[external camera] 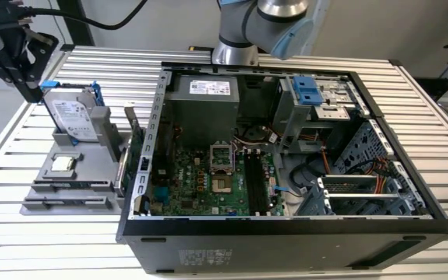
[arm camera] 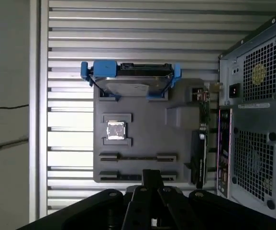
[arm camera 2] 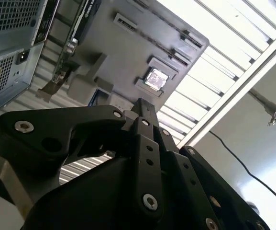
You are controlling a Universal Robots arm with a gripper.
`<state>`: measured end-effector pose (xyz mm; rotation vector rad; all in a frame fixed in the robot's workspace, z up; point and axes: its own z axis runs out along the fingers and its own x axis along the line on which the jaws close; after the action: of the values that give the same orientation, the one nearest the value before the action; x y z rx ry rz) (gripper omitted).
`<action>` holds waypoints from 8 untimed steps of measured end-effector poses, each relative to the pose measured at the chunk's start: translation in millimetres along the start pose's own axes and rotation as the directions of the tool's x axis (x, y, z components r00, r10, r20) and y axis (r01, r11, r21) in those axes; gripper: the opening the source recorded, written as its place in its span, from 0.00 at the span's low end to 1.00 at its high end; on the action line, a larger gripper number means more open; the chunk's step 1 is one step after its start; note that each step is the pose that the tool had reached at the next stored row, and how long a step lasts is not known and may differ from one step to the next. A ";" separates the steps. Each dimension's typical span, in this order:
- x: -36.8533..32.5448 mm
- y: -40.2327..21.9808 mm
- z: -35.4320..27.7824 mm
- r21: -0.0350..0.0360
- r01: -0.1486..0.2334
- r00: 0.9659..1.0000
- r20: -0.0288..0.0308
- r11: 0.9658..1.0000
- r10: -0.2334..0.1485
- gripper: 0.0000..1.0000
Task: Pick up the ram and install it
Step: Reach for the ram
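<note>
The ram looks like a thin dark strip (arm camera: 123, 176) seen edge-on in the grey holder's (arm camera: 176, 139) slot row farthest from the hard drive. The same row shows as a dark line (external camera: 65, 202) in the exterior view. I cannot tell it apart from the slot for sure. My black gripper (external camera: 31, 92) hangs high above the table at the exterior view's far left, above the holder (external camera: 91, 175) and apart from it. In both wrist views its fingertips (arm camera: 152, 175) (arm camera 2: 143, 108) meet in one narrow tip, shut with nothing seen between them. The motherboard's long black slots (external camera: 254, 181) lie in the open case.
A silver hard drive (external camera: 72, 119) in a blue frame stands at the holder's back, and a square chip (arm camera: 115, 130) lies in the middle. A green expansion card (external camera: 130, 154) stands upright between the holder and the open computer case (external camera: 286, 224). The slatted metal table (external camera: 6, 233) runs all around.
</note>
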<state>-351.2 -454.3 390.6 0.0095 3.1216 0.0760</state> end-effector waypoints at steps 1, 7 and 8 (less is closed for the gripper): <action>0.1 -2.6 0.0 0.000 -0.001 1.000 0.000 1.000 0.001 0.00; 1.5 -18.6 -0.4 0.000 -0.005 1.000 0.000 1.000 0.005 0.00; 1.9 -21.0 -0.5 0.000 -0.005 1.000 0.000 1.000 0.005 0.00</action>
<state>-353.2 -475.3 390.0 0.0175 3.1215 0.0760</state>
